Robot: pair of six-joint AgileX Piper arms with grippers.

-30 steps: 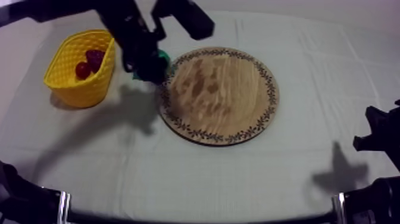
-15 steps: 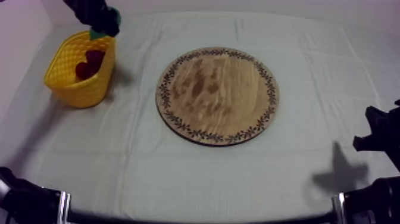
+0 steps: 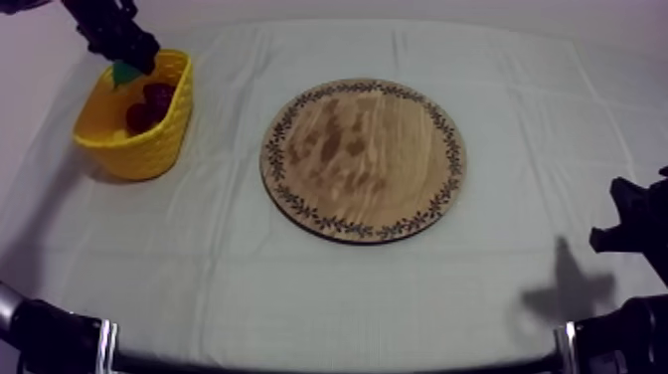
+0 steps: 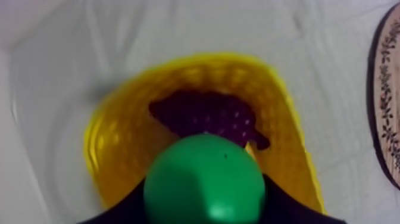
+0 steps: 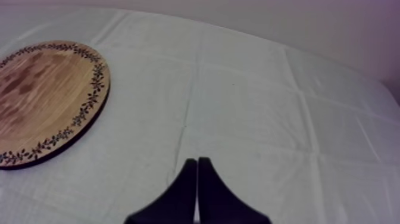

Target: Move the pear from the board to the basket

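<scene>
My left gripper (image 3: 124, 62) hangs over the far rim of the yellow basket (image 3: 104, 139) at the table's left, shut on the green pear (image 3: 125, 73). From the left wrist, the pear (image 4: 204, 186) sits between the black fingers, right above the basket (image 4: 113, 155), where a dark bunch of grapes (image 4: 205, 116) lies. In the top view the grapes (image 3: 157, 96) and a small red fruit (image 3: 139, 116) rest inside. The round wooden board (image 3: 364, 157) lies bare in the middle. My right gripper (image 5: 197, 164) is shut on nothing, low at the right side.
The board's patterned rim (image 5: 89, 101) lies to the left of my right gripper over open cloth. Between basket and board is a strip of bare cloth (image 3: 224, 149). My right arm (image 3: 631, 229) rests at the table's right edge.
My left gripper carried the pear from the board's left edge leftward past the basket's far corner, and it now hangs over the basket. The right arm has not moved.
</scene>
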